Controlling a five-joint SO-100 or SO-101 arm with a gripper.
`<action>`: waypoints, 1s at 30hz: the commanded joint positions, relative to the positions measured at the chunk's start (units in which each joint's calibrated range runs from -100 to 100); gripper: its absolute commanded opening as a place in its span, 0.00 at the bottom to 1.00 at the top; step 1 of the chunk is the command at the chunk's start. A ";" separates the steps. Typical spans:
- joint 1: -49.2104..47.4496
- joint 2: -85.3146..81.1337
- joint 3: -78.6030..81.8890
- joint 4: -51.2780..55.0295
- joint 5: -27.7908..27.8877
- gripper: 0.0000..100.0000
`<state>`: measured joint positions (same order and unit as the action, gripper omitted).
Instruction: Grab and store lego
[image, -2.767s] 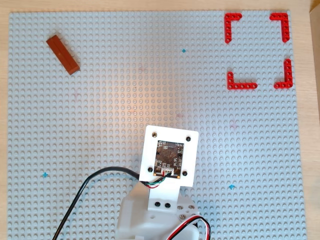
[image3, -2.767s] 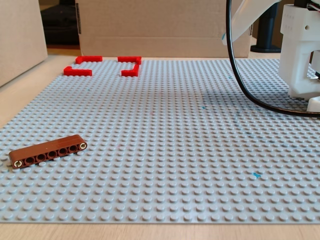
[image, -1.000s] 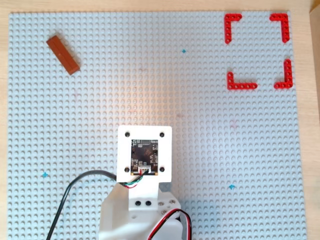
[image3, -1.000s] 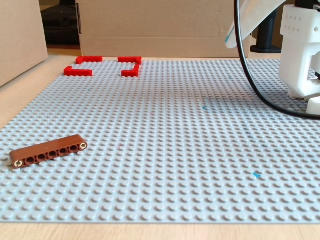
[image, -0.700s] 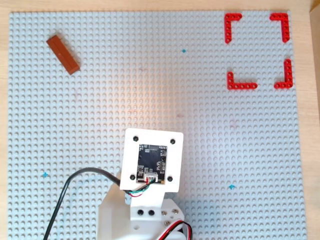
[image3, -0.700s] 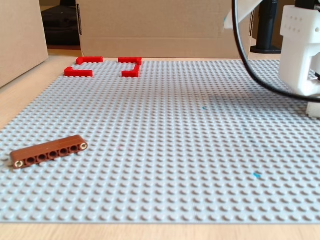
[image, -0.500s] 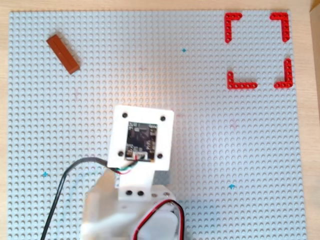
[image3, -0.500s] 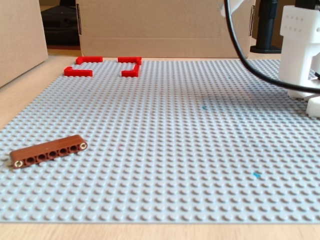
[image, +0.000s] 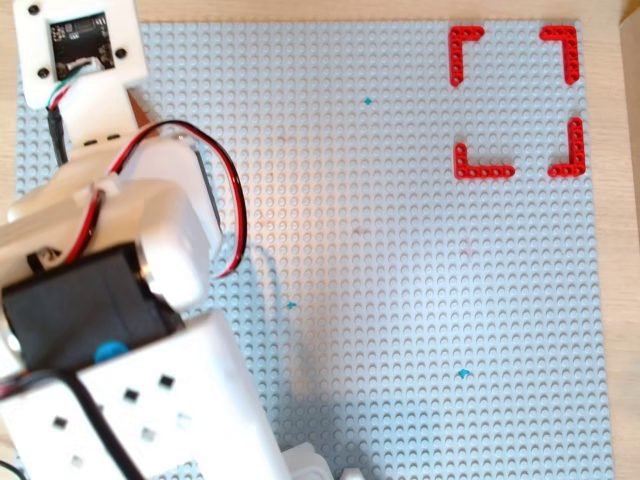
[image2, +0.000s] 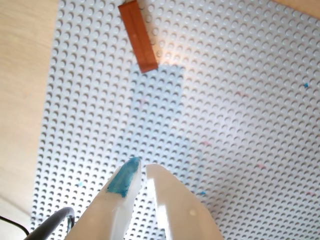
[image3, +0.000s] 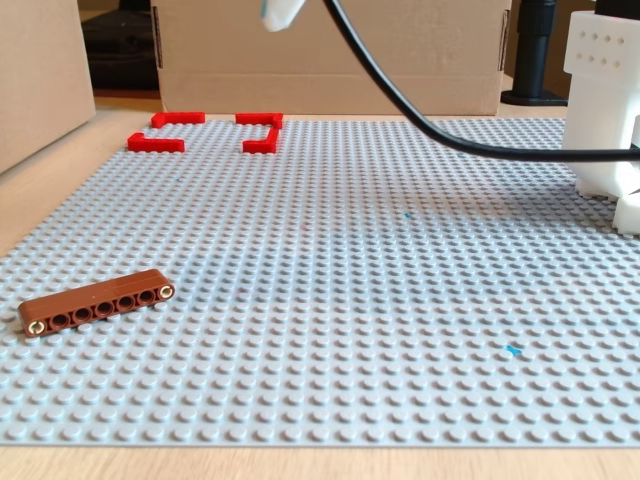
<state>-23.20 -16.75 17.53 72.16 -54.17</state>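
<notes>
The long reddish-brown plastic lego beam (image2: 138, 36) lay flat on the grey studded baseplate (image2: 240, 100), well ahead of the white fingers (image2: 141, 170), which were nearly closed and empty. It looked light, stiff and a bit slick, so I'd pinch it across the narrow middle.

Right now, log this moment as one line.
tool: shut, empty, raised | brown brick: flat on baseplate, untouched | phase: approach

Grey studded baseplate (image: 400, 260); four red corner pieces (image: 465, 43) (forming open square) top right, overhead view.
</notes>
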 joint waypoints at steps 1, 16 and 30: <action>-0.68 8.11 -8.91 -0.13 3.35 0.02; -1.72 37.16 -44.48 12.50 5.02 0.02; -5.58 55.28 -63.08 16.17 4.19 0.11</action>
<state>-28.04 38.22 -42.41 87.72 -49.65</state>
